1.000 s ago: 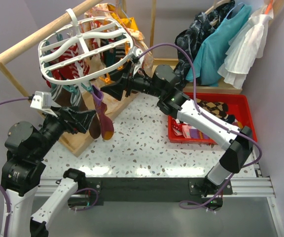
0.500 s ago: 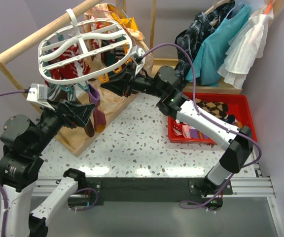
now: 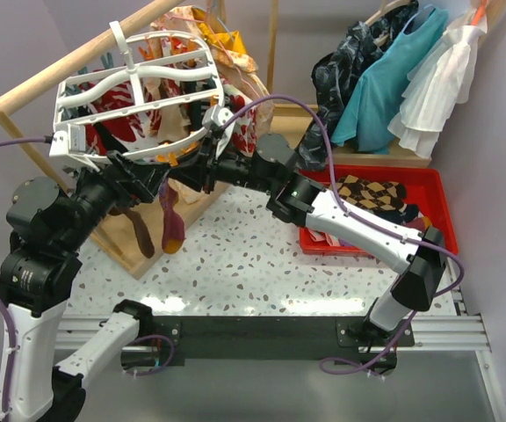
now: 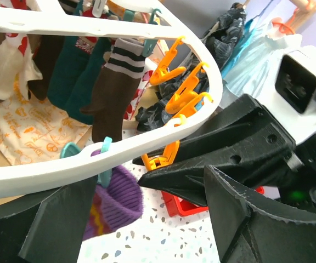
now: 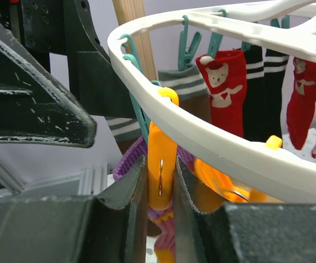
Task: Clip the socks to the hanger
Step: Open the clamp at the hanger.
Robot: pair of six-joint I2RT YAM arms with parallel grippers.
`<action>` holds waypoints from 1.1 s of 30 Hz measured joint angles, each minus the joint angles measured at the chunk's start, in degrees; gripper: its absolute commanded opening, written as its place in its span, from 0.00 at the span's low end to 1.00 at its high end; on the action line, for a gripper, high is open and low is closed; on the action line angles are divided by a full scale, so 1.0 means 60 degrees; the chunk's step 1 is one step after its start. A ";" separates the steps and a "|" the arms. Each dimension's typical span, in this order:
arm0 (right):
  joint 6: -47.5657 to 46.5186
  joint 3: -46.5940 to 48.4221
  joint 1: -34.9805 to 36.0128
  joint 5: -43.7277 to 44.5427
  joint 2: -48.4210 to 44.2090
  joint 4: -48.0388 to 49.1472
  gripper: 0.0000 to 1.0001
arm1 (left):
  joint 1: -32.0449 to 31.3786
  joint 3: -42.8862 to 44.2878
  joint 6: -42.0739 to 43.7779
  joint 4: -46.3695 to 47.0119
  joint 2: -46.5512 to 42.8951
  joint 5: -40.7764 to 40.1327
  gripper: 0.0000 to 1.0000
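Note:
The white oval hanger (image 3: 134, 97) hangs from the wooden rail with several socks clipped under it. My right gripper (image 3: 190, 171) is shut on an orange clip (image 5: 162, 159) under the hanger's near rim (image 5: 213, 139). A purple sock with an orange toe (image 3: 172, 220) hangs from a teal clip (image 4: 102, 164) just beside that orange clip, and it shows in the left wrist view (image 4: 114, 203). My left gripper (image 3: 152, 185) is open, its jaws wide apart below the rim (image 4: 119, 156), with the purple sock next to its left finger (image 4: 59, 219). More socks, including brown-black argyle ones (image 3: 372, 192), lie in the bin.
A red bin (image 3: 433, 189) stands on the table at the right. A wooden rail (image 3: 68, 66) runs along the back left. Teal and white dresses (image 3: 411, 79) hang at the back right. Floral orange cloth (image 3: 227, 48) hangs behind the hanger.
The hanger has swung to the left and tilted. The left gripper has moved up and the right one has moved left to its near rim, and the purple sock has moved with them.

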 measured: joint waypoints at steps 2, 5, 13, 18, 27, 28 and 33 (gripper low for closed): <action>-0.0295 0.0102 0.0120 0.0280 0.0000 -0.0284 0.00 | 0.0000 0.0000 0.0000 -0.0047 0.0029 -0.0131 0.80; -0.0707 0.0259 0.0310 0.0703 0.0007 -0.0648 0.00 | 0.0000 0.0000 0.0004 -0.0117 0.0029 -0.0342 0.78; -0.1235 0.0477 0.0667 0.1206 0.0066 -0.0991 0.00 | 0.0000 0.0841 0.0124 -0.1235 0.0055 -0.1173 0.78; -0.1348 0.0477 0.0758 0.1206 0.0076 -0.1086 0.00 | 0.0000 0.1464 0.0160 -0.1963 -0.0204 -0.1490 0.76; -0.1388 0.0481 0.0933 0.1271 0.0186 -0.1078 0.00 | 0.0000 0.1304 0.0113 -0.1861 -0.0189 -0.0681 0.73; -0.1388 0.0492 0.0951 0.1282 0.0186 -0.1075 0.00 | 0.0000 0.1249 0.0098 -0.1858 -0.0124 -0.0557 0.73; -0.1351 0.0565 0.0976 0.1388 0.0189 -0.1053 0.00 | 0.0000 0.0994 0.0033 -0.1851 0.0215 -0.0226 0.72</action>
